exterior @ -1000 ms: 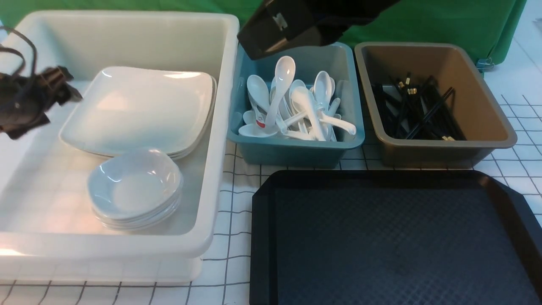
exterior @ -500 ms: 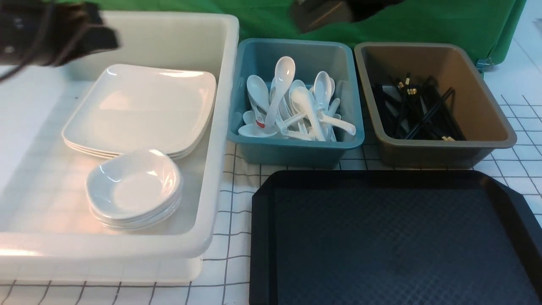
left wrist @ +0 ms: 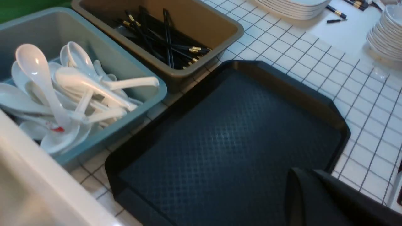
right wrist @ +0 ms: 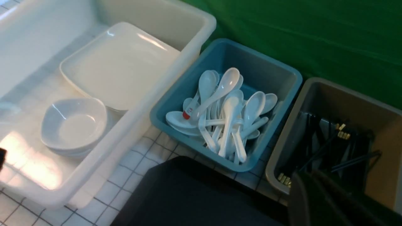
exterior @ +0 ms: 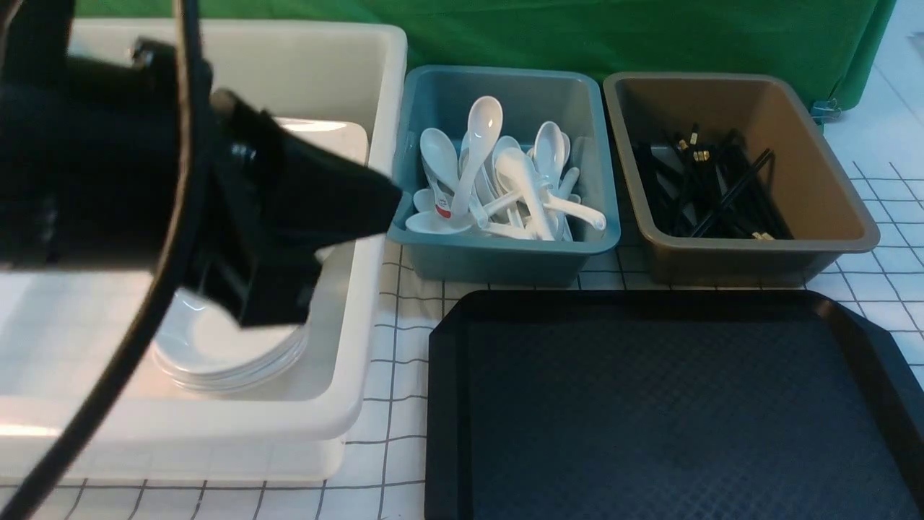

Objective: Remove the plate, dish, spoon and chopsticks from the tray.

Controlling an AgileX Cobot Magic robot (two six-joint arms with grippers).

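Tray lies on white gridded tabletop before green backdrop; both grippers' jaws closed, holding nothing.

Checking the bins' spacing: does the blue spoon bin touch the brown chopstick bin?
Apart. The front view shows white gridded tabletop between the blue plastic spoon bin and the brown plastic chopstick bin.

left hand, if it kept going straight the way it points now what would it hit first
Most likely the black tray. In the left wrist view the shut left hand aims down over the tray's bare textured surface, with nothing between them. Depth is hard to judge, so take it as a best guess.
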